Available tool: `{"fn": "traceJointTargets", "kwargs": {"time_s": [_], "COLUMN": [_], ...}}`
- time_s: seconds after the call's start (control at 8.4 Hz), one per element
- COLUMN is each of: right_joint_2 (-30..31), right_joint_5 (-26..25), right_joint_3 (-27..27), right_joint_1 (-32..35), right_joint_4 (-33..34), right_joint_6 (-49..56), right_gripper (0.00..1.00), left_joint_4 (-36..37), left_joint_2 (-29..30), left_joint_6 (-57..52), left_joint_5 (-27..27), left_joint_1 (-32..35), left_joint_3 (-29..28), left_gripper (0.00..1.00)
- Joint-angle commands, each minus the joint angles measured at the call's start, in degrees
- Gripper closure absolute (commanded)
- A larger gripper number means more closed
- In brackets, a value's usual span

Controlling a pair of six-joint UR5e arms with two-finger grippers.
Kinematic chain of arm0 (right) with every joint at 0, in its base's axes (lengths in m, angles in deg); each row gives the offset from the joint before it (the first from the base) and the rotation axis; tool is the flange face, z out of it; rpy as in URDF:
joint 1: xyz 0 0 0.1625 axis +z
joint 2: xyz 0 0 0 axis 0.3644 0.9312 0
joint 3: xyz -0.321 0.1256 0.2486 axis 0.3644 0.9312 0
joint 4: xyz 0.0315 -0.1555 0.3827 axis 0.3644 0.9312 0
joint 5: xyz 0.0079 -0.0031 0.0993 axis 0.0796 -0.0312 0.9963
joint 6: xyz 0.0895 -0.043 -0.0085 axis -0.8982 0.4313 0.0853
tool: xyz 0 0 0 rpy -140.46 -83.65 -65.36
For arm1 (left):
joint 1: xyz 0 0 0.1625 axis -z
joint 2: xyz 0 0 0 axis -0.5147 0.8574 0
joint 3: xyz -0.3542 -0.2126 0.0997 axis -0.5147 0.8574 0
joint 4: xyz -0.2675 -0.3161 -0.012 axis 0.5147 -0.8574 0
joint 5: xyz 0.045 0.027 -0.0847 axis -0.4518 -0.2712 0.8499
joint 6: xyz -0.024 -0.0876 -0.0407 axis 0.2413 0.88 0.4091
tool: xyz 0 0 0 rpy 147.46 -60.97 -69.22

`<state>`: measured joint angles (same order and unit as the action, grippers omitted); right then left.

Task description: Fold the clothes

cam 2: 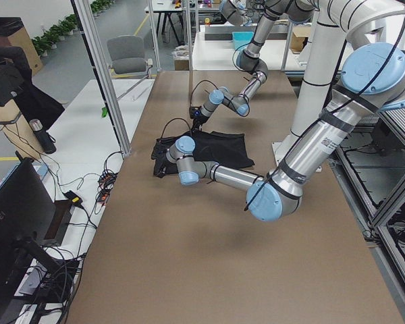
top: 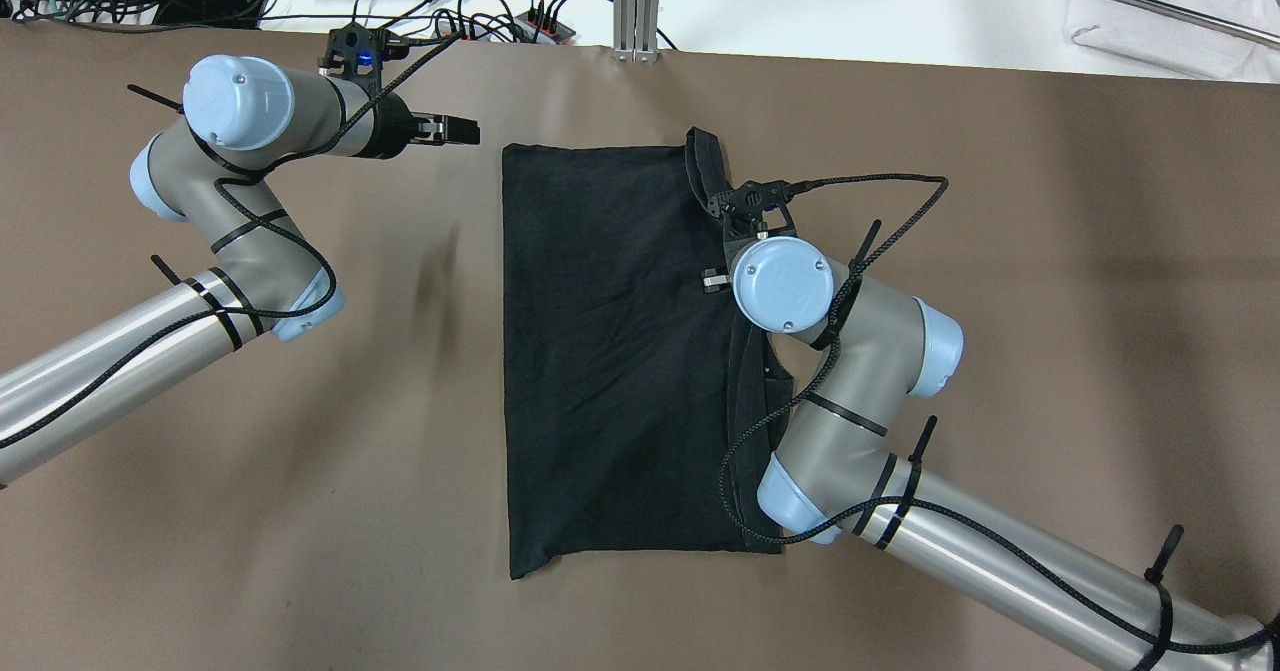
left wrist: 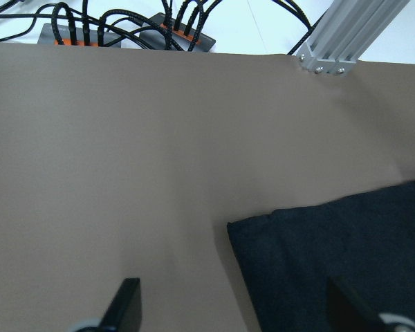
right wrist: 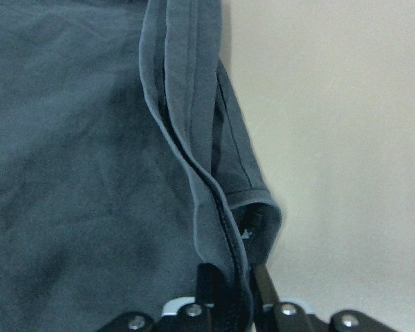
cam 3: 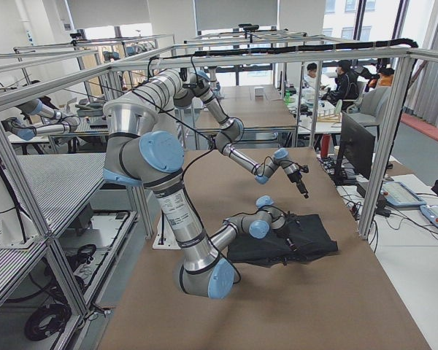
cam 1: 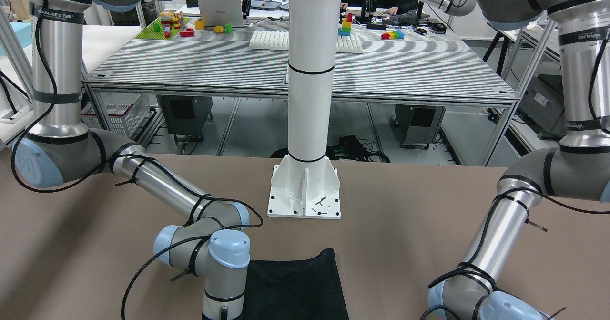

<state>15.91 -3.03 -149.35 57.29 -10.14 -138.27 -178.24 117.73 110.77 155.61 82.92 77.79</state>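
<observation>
The clothes are one black garment [top: 610,351] lying flat in the middle of the brown table, and it also shows in the front view [cam 1: 295,286]. Its right side is doubled over. My right gripper [right wrist: 232,285] points down at that right side and is shut on the layered hemmed edge [right wrist: 194,138]. In the overhead view it is hidden under my right wrist [top: 783,284]. My left gripper [top: 462,131] is open and empty, just left of the garment's far left corner [left wrist: 263,225], and its fingertips [left wrist: 128,301] stand wide apart above the table.
A white pillar base [cam 1: 305,191] stands on the robot's side of the table. A power strip with cables [top: 500,21] and an aluminium post [top: 637,1] sit past the far edge. Bare brown table [top: 1050,251] lies on both sides of the garment.
</observation>
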Motion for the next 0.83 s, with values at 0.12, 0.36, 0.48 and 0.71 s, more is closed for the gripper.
{"fn": "traceJointTargets", "kwargs": {"time_s": [0.12,0.36,0.48,0.71], "right_joint_2": [1.9,2.34,2.34,2.17], "right_joint_5": [0.62,0.71,0.62,0.62], "right_joint_3": [-1.0,-1.09,-1.0,-1.09], "right_joint_1": [0.47,0.55,0.55,0.47], "right_joint_4": [-0.13,-0.22,-0.22,-0.22], "right_joint_6": [0.39,0.22,-0.22,-0.66], "right_gripper": [0.61,0.59,0.55,0.29], "left_joint_4": [-0.08,-0.16,-0.16,-0.08], "left_joint_2": [0.01,0.09,0.18,0.18], "left_joint_6": [0.06,0.06,0.24,0.24], "left_joint_5": [0.0,-0.09,-0.09,-0.09], "left_joint_1": [-0.09,-0.7,-0.79,-0.79], "left_joint_3": [0.2,0.29,0.29,0.29], "left_gripper": [0.06,0.06,0.06,0.06]}}
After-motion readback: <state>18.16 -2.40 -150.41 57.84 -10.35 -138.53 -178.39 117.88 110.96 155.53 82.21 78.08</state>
